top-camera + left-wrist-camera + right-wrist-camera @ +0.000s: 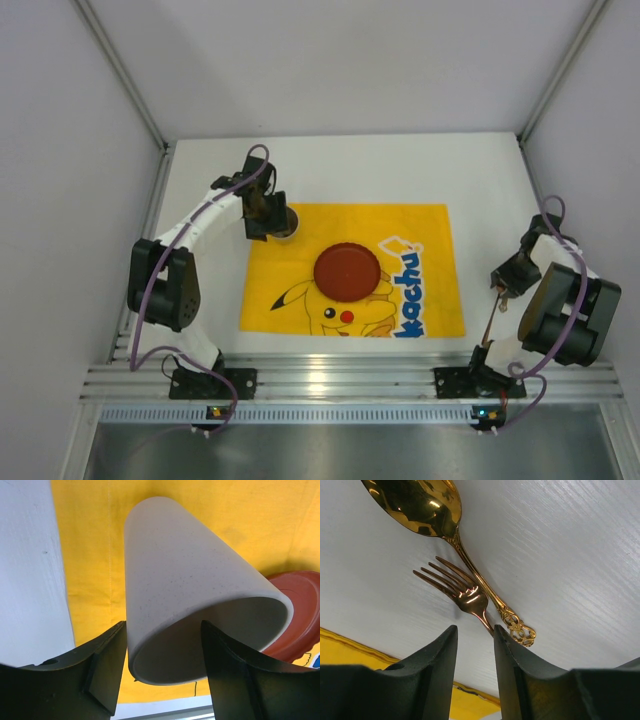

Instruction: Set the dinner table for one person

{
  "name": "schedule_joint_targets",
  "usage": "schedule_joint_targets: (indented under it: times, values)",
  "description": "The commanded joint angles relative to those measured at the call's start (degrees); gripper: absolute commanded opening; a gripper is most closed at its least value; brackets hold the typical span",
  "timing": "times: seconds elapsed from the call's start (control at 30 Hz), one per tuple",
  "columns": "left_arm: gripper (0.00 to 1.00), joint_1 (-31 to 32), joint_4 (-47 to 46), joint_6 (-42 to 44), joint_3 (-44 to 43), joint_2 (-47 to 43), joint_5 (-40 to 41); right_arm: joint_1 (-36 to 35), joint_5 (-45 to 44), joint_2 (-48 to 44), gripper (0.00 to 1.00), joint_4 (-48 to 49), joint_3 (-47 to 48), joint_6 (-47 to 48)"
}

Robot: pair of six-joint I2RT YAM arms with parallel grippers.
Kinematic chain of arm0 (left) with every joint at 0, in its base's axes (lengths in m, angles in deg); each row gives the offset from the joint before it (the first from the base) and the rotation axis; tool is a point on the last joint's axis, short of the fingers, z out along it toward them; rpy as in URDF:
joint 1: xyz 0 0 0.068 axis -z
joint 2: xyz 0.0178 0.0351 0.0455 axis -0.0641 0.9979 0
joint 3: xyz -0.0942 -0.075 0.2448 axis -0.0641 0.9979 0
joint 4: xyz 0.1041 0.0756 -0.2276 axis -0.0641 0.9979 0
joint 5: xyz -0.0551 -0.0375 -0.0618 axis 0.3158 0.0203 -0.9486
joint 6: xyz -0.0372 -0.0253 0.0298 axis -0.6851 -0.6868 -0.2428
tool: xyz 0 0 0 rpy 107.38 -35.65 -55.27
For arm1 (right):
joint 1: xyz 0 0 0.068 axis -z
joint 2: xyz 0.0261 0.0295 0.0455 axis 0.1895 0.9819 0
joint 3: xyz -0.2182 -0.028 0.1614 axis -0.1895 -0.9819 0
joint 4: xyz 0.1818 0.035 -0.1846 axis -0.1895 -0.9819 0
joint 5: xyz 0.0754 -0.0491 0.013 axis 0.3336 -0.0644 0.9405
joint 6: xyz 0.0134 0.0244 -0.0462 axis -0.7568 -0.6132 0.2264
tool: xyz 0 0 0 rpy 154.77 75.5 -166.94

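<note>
A grey cup (190,580) stands mouth-up on the upper left corner of the yellow cloth (420,230). My left gripper (163,625) is open over the cup's rim. One finger (105,665) is close against the outside wall and the other is over the mouth. A red plate (347,271) lies in the middle of the cloth. On the white dinner table (560,555), right of the cloth, a gold fork (470,597) lies beside a gold spoon (420,505). My right gripper (475,628) is open with a narrow gap, and the fork's handle runs behind its right fingertip.
The cloth carries a Pikachu print and blue lettering (410,290). Grey walls enclose the table on the left, back and right. A metal rail (340,380) with both arm bases runs along the near edge.
</note>
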Motion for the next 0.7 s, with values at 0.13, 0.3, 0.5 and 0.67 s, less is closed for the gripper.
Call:
schedule_joint_targets:
  times: [0.13, 0.3, 0.5, 0.67]
  values:
    - [0.65, -0.2, -1.0, 0.7, -1.2, 0.1, 0.3, -0.2, -1.7, -1.6, 0.36, 2.0, -1.6, 2.1]
    - [0.65, -0.2, -0.9, 0.8, -1.4, 0.1, 0.6, -0.2, -1.0, -1.4, 0.35, 3.5, -2.7, 1.6]
    - [0.65, -0.2, -0.7, 1.0, -0.8, -0.4, 0.9, -0.2, -0.7, 0.7, 0.28, 5.1, -2.7, 0.8]
    - [0.65, -0.2, -0.4, 1.3, -0.4, -0.9, 1.5, -0.4, -1.5, 2.9, 0.14, 5.4, -2.0, 1.0]
